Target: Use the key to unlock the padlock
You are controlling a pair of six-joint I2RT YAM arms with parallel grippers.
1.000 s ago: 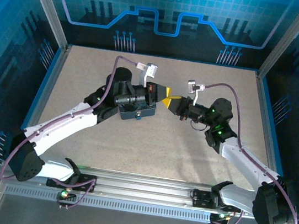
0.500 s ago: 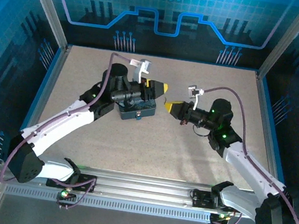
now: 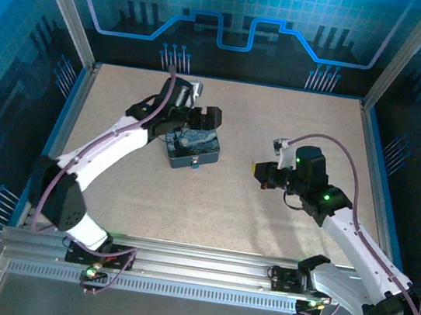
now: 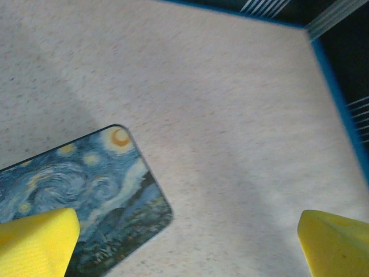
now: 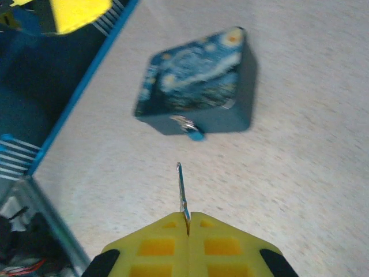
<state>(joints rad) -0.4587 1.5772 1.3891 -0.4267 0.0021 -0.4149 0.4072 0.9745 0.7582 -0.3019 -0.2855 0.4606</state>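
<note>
Left arm: the left pincer (image 3: 202, 119) now stands wide open over the far side of the tin box (image 3: 192, 149), holding nothing. A second ago it was shut and tip to tip with the right pincer just right of the tin, so it has let go and drawn back to the left. The left wrist view confirms the wide gap: yellow fingers (image 4: 36, 242) sit at the two bottom corners, with the painted lid (image 4: 75, 184) under the left one and bare worktop (image 4: 230, 115) between. Centre: the tin rests on the worktop where it was, not shifted. The padlock (image 5: 184, 123) hangs at its near wall, a small silvery piece with a blue glint. I cannot tell from here whether its shackle is closed. Right arm: the right pincer (image 3: 259, 167) has backed off to the right, well apart from the tin, jaws clamped on the key (image 5: 182, 190). The blade sticks out of the yellow tips (image 5: 187, 218) and points toward the padlock without reaching it. Judgement: the meeting looks like a hand-over or re-grip; the key now sits with the right arm alone, and insertion is not yet begun. The top view gives the arm layout, but key and lock are too small there. The right wrist view resolves both and their rough alignment.
</note>
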